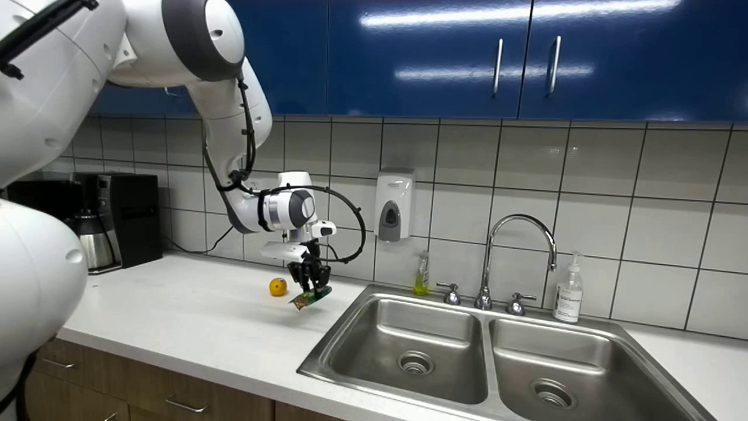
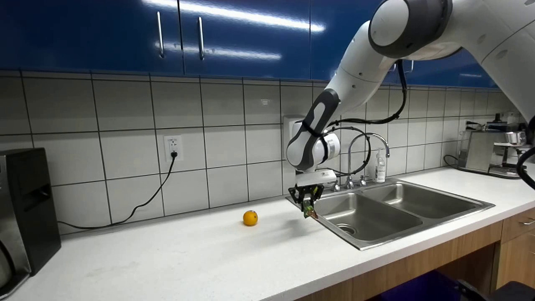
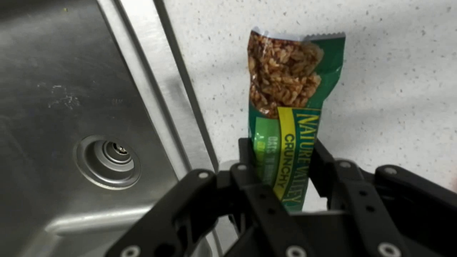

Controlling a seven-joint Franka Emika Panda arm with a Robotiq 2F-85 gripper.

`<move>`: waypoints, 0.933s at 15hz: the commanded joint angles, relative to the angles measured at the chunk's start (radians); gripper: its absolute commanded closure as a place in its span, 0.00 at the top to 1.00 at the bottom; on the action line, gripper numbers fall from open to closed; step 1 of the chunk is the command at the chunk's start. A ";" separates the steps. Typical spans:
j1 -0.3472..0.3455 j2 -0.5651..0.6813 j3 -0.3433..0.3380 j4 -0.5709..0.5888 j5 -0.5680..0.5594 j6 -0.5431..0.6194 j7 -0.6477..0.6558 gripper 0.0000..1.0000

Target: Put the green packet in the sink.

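Note:
My gripper (image 1: 315, 289) is shut on the green packet (image 1: 303, 300) and holds it above the counter beside the sink's rim. In the wrist view the fingers (image 3: 282, 160) press on both long sides of the packet (image 3: 289, 85). Its brown granola-picture end sticks out past the fingertips, and its lower end is partly hidden by the gripper. The packet also shows below the gripper in an exterior view (image 2: 309, 210). The steel sink (image 1: 489, 362) has two basins. The basin nearest the gripper, with a round drain, also shows in the wrist view (image 3: 64, 117).
A small orange fruit (image 1: 278, 287) sits on the counter (image 1: 193, 310) near the gripper. A curved faucet (image 1: 486, 263) with two handles stands behind the sink. A yellow-green bottle (image 1: 421, 275) and a pump bottle (image 1: 569, 295) flank it. A soap dispenser (image 1: 394, 204) hangs on the wall.

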 commanded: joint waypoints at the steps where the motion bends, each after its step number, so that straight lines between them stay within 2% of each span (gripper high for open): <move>1: -0.002 -0.121 0.003 -0.063 0.001 -0.044 0.011 0.15; 7: -0.010 -0.227 0.009 -0.121 -0.011 -0.053 0.021 0.15; 14: -0.047 -0.261 -0.005 -0.178 -0.011 -0.042 0.034 0.15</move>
